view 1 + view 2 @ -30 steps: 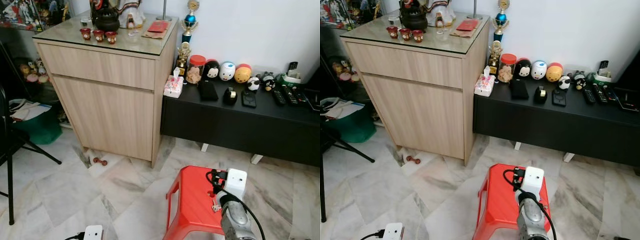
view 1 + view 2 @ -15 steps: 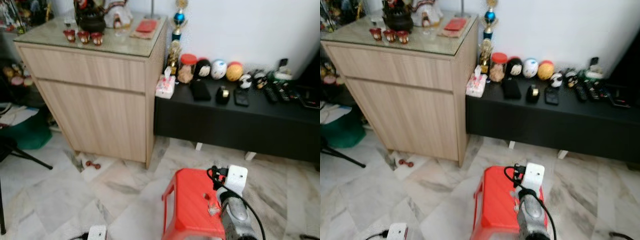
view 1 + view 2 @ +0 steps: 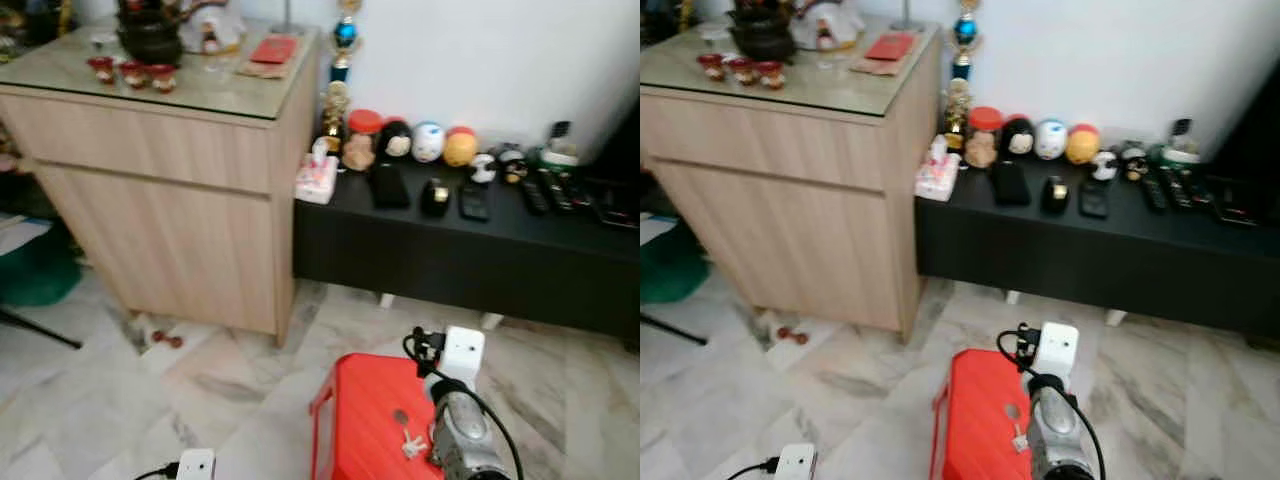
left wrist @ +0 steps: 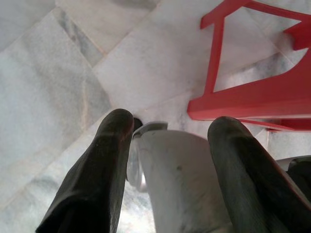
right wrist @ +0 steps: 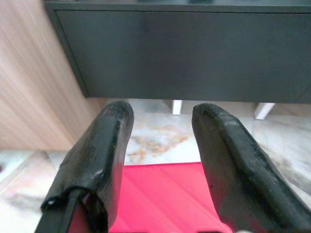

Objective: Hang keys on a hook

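Right gripper (image 5: 158, 145) spread, nothing between its fingers, held above the red stool (image 3: 365, 420); keys (image 3: 408, 443) lie on the stool top just beside the right arm, below the gripper; black console (image 5: 194, 48) ahead of it; left gripper (image 4: 170, 160) spread, low over marble floor (image 4: 58, 73), stool beside it.

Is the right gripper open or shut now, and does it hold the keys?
Open. The right gripper has a clear gap between its fingers, nothing in it. The keys lie on the red stool.
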Controlling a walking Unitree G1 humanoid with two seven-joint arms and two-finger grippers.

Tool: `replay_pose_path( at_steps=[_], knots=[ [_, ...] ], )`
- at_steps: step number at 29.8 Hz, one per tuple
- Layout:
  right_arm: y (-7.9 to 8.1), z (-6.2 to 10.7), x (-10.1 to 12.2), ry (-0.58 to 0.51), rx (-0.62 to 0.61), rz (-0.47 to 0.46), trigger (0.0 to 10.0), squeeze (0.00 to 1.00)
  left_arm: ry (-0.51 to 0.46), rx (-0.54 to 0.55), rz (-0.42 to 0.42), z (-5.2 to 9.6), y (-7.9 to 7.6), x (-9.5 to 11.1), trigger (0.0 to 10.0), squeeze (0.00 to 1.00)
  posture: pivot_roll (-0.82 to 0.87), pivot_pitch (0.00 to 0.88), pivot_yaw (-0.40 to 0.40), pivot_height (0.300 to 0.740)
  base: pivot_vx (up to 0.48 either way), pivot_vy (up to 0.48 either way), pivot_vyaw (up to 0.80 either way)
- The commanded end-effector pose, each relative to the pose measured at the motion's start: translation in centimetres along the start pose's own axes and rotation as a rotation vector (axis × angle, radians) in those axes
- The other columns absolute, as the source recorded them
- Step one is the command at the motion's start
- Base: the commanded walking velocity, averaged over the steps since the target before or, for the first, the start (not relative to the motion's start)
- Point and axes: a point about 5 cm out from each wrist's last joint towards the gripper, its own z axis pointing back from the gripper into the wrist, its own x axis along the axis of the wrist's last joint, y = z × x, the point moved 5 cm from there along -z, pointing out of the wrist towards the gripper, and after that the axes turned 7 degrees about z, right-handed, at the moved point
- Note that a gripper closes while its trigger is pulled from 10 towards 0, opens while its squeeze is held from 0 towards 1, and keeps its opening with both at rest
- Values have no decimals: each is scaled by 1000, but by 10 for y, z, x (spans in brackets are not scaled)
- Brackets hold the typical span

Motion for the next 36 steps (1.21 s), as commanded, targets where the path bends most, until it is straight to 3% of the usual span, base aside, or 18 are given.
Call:
replay_pose_path(
  at_steps=[1,8,15,36],
  knots=[
    [-10,1,4,-24,-25,35,10000,0,34,-3,2,1,-4,-9,10000,0,106,0,-88,740,0,0,0],
    [6,3,9,-75,68,146,10000,0,31,-4,-1,0,-4,-8,10000,0,104,0,-88,740,0,0,0],
    [8,6,7,-84,88,191,10000,0,34,-6,-4,2,-4,-12,10000,0,99,0,-88,740,0,0,0],
    [8,8,-6,-25,109,235,10000,0,37,-4,-14,2,3,-10,10000,0,96,0,-85,740,0,0,0]
  ],
)
